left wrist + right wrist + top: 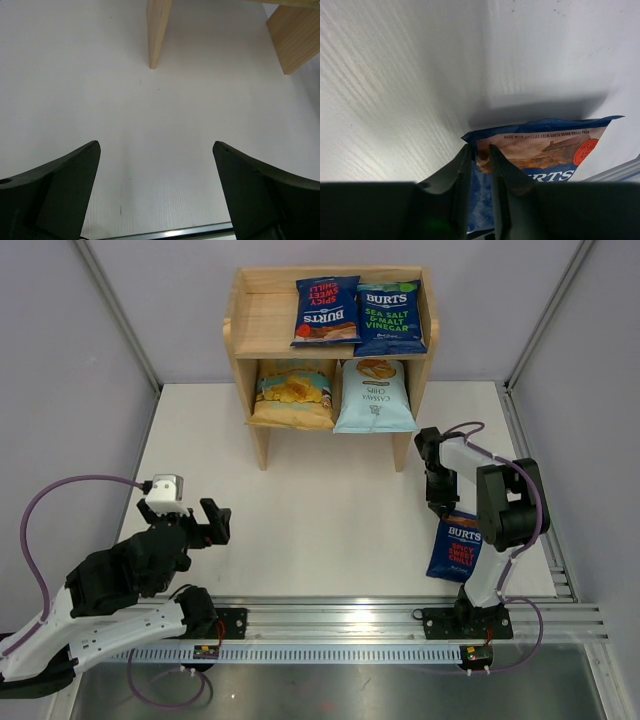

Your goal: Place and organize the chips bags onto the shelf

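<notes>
Left claw sits front-left over the white desk, jaws spread wide, only bare desk between them in the wrist view.

Right claw is front-right, pointing down, jaws narrow. It's pinching the far edge of a dark blue BURTS spicy sweet chilli bag. The wrist view shows that edge sandwiched between the 2 fingers. This bag is near the desk's front-right corner, partly under the right arm, well apart from the shelf. Can't tell if it's off the desk.

Further back, the light wood 2-tier shelf stands at the desk's far edge.
- **Lower tier:** yellow-and-teal chips bag on the left, pale blue cassava chips bag just beside it on the right.
- **Upper tier:** 2 more dark blue BURTS bags side by side, the upside-down chilli bag on the left and the sea salt & malt vinegar bag on the right.
</notes>
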